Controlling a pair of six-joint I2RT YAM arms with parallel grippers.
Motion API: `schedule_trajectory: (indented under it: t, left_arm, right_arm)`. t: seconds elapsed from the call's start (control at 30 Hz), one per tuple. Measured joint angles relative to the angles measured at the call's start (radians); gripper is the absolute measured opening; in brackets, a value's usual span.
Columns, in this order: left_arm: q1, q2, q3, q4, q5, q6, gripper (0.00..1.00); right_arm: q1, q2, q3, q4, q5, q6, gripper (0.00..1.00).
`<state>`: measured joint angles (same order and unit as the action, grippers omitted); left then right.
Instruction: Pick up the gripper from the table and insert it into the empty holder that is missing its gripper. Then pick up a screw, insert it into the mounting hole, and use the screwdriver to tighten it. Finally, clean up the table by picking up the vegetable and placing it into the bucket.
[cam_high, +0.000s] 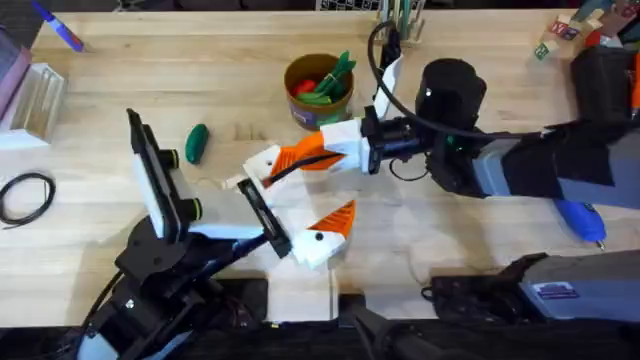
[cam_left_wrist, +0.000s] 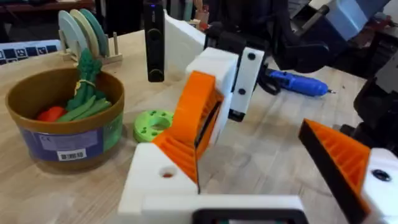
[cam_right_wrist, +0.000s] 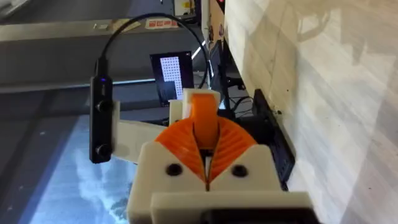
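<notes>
My right gripper (cam_high: 318, 150) reaches in from the right, its orange ribbed pads (cam_right_wrist: 180, 140) shut on nothing. It presses the pads against the plain white holder (cam_high: 262, 164) (cam_left_wrist: 149, 180), which is one jaw of my open left gripper (cam_high: 300, 195) (cam_left_wrist: 249, 168). The other left jaw carries its own orange wedge (cam_high: 336, 218) (cam_left_wrist: 339, 158). The dark green vegetable (cam_high: 196, 142) lies on the table to the left. The tan bucket (cam_high: 320, 90) (cam_left_wrist: 62, 118) holds leafy green and red toys. The blue screwdriver (cam_high: 582, 220) (cam_left_wrist: 298, 83) lies at the right.
A lime-green disc with holes (cam_left_wrist: 152, 124) lies beside the bucket. A black cable coil (cam_high: 25, 195) and a clear box (cam_high: 35, 95) sit at the left edge. A blue-purple marker (cam_high: 60, 30) lies at the far left, and toy blocks (cam_high: 560, 30) at the far right.
</notes>
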<state>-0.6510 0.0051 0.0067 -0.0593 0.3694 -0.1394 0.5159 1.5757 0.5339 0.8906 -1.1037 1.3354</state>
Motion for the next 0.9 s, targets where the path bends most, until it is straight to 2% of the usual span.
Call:
schedule_trajectory:
  t: [0.13,0.27,0.37,0.57,0.67,0.9]
  left_arm:
    - [0.000,0.000,0.000,0.000,-0.002,0.000,0.986]
    - [0.000,0.000,0.000,0.003,-0.009,0.010,0.987]
    - [-0.002,0.000,0.000,0.003,-0.001,0.013,0.986]
    - [-0.021,0.000,0.000,0.003,0.036,0.011,0.985]
    - [-0.021,0.000,0.000,0.003,0.036,0.011,0.985]
    - [-0.021,0.000,0.000,0.003,0.038,0.011,0.985]
  right_arm:
    - [0.000,0.000,0.000,0.006,0.001,-0.005,0.011]
    - [0.001,0.001,0.000,0.043,0.003,-0.015,0.135]
    - [0.009,0.009,0.000,0.079,-0.001,-0.027,0.262]
    - [0.011,0.009,0.000,0.097,-0.029,-0.035,0.645]
    - [0.011,0.010,0.000,0.097,-0.041,-0.044,0.795]
    - [-0.024,0.010,0.000,0.096,-0.032,-0.109,0.824]
